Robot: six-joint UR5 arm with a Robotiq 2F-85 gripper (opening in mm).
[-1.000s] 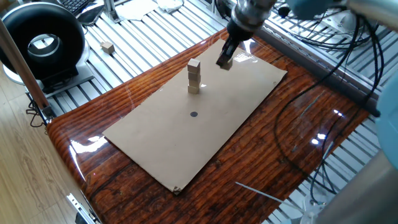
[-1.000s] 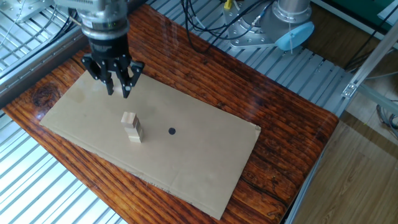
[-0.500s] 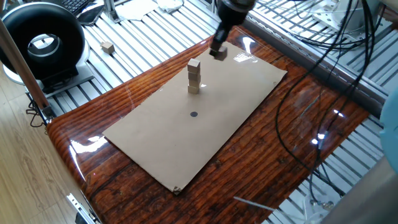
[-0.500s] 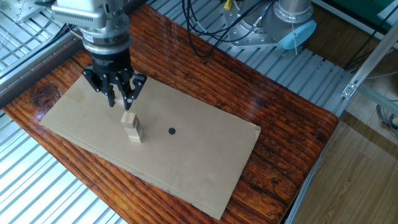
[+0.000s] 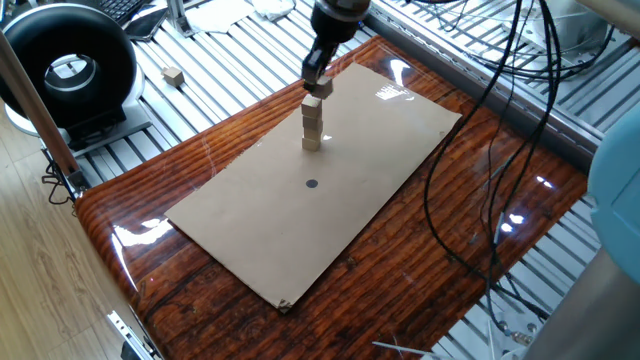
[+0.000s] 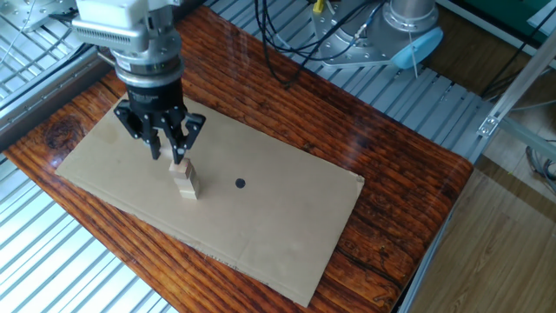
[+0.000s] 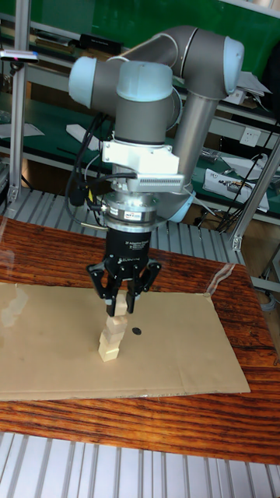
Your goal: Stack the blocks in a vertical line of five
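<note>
A stack of three pale wooden blocks (image 5: 312, 128) stands upright on the cardboard, a little uneven in the tall fixed view (image 7: 109, 341). My gripper (image 5: 318, 84) points straight down over it, shut on a fourth block (image 7: 118, 311) that sits right at the top of the stack (image 6: 185, 183). Whether the held block rests on the top one, I cannot tell. In the other fixed view the gripper (image 6: 170, 153) hides part of the held block. One more block (image 5: 174, 76) lies off the table on the metal rails at the far left.
The brown cardboard sheet (image 5: 330, 230) covers the glossy wooden table (image 5: 470, 200), with a small dark round spot (image 5: 312, 184) just in front of the stack. A black round device (image 5: 65, 70) stands at the left. Cables (image 5: 500, 150) hang at the right.
The gripper has carried its block a short way leftward to just above the stack. The three stacked blocks have not moved.
</note>
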